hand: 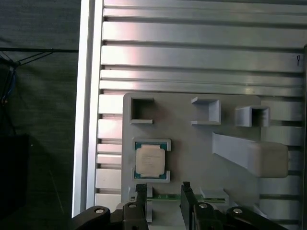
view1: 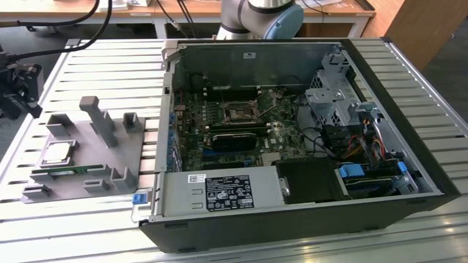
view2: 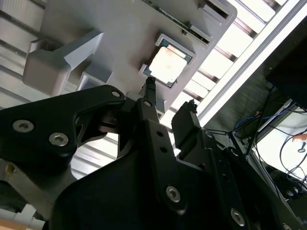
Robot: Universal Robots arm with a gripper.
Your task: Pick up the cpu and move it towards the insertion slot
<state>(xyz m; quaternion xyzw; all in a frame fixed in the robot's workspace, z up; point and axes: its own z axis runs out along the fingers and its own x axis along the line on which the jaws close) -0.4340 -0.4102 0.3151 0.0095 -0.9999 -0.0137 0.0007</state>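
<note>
I see the gripper hanging over the grey tray, jaws apart, holding nothing. The cpu lies in its tray recess near the fingertips. The insertion slot is well apart, inside the computer case.

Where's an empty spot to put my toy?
Bare slatted metal table lies beyond the grey plastic tray and along the near edge. Crowded: the tray, holding the silvery square cpu, and the open black computer case.
</note>
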